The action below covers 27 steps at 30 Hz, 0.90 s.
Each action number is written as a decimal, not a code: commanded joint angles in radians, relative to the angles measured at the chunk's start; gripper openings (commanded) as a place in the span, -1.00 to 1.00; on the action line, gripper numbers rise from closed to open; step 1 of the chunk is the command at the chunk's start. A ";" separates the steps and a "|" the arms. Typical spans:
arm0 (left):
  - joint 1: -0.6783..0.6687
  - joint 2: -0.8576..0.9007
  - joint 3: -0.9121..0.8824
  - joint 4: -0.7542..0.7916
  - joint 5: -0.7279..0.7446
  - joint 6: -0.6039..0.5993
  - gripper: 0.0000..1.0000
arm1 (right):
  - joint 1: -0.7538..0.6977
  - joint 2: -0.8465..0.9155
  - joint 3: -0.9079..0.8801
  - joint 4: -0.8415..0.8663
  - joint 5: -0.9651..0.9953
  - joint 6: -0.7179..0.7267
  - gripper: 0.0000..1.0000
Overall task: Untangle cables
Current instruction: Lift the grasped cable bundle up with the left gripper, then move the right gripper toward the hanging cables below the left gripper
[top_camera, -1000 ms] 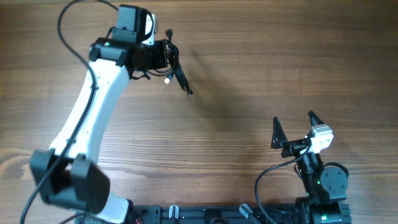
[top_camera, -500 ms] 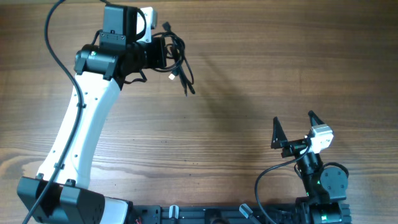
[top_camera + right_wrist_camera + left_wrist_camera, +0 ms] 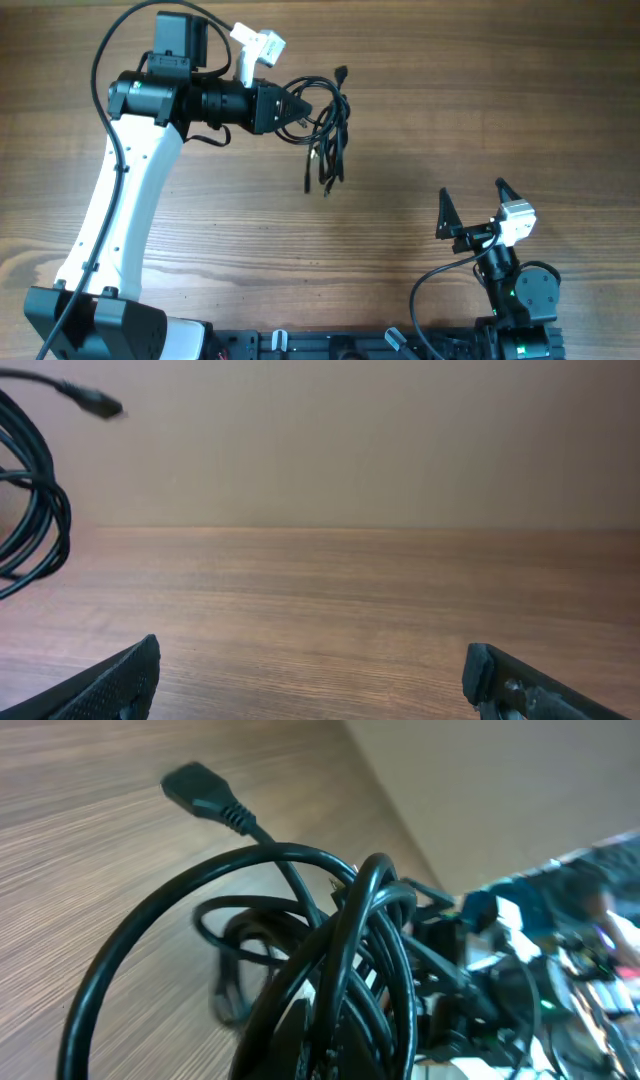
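The cables (image 3: pixel 327 122) are a bundle of thin black cords with small plug ends, looped together. My left gripper (image 3: pixel 300 108) is shut on the bundle and holds it above the table at the upper middle; loose ends hang down toward the table. In the left wrist view the loops (image 3: pixel 330 950) fill the frame and a plug end (image 3: pixel 200 792) sticks out at the top left. My right gripper (image 3: pixel 472 206) is open and empty at the lower right. In the right wrist view the bundle (image 3: pixel 30 510) shows at the far left, well off from the fingertips (image 3: pixel 135 670).
The wooden table (image 3: pixel 450 90) runs across the whole view. The right arm's base (image 3: pixel 520 300) and a black rail (image 3: pixel 330 345) sit along the front edge. A thick black wire (image 3: pixel 105 40) arcs from the left arm.
My left gripper has swung to the right with the cable bundle, wrist rotated. The bundle now hangs further right and more spread out. The right arm has not moved.
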 commanded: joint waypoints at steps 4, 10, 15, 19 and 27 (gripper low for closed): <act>0.006 0.000 0.002 0.011 0.121 0.119 -0.92 | -0.004 -0.002 0.021 0.017 -0.140 0.261 0.99; 0.005 0.008 0.002 0.015 0.072 0.121 -0.92 | -0.004 0.047 0.177 -0.005 -0.335 0.307 1.00; 0.005 0.016 0.001 0.014 0.053 0.146 -0.92 | -0.004 0.280 0.417 -0.158 -0.473 0.308 0.99; 0.005 0.033 0.000 0.006 0.053 0.145 -0.92 | -0.004 0.525 0.598 -0.242 -0.603 0.289 1.00; 0.005 0.089 0.000 -0.042 0.084 0.142 -0.92 | -0.004 0.967 0.828 -0.211 -0.838 0.475 1.00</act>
